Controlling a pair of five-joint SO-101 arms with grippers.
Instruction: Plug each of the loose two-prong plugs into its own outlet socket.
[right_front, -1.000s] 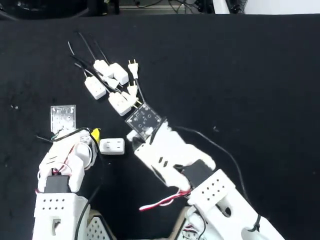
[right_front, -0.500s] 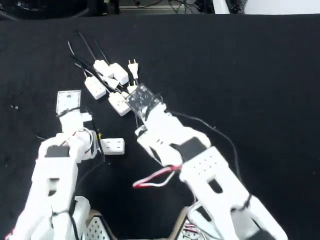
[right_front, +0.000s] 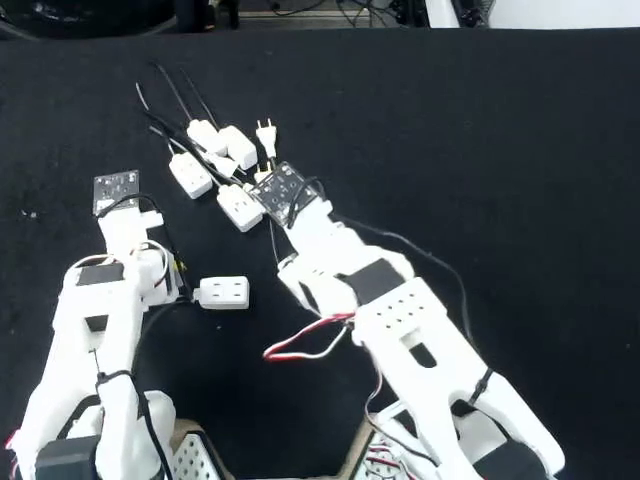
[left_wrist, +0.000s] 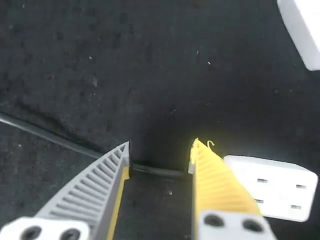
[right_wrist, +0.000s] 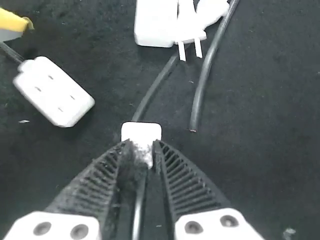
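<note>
The outlet sockets are small white blocks with rounded corners, and thin slots are cut into their tops. Five are counted on the black desk (right_front: 480, 150) in the high view. Four bunched outlet sockets (right_front: 190, 175) are found at about 11 o'clock, close together. Thin black cables (right_front: 160, 85) are seen leading from them toward 11 o'clock. One lone outlet socket (right_front: 222, 292) is placed apart from them at about 8 o'clock, between the two arms.

The plugs are white too, each with two thin prongs. One loose plug (right_front: 265, 130) is seen at the 3 o'clock side of the bunch, just beside it. A second plug (right_wrist: 191, 32) is seen in the right wrist view, next to one socket, with its two prongs showing.

The right end effector (right_wrist: 140, 146) is clenched on a small white plug (right_wrist: 141, 131). Its prongs cannot be seen. A black cord is seen between the dark fingers.

The left end effector (left_wrist: 161, 145) is released. One grey finger (left_wrist: 107, 175) and one yellow finger (left_wrist: 215, 185) are spread apart. A black cable (left_wrist: 60, 142) is laid on the desk across the gap between them. The lone outlet socket is found just beside the yellow finger.
</note>
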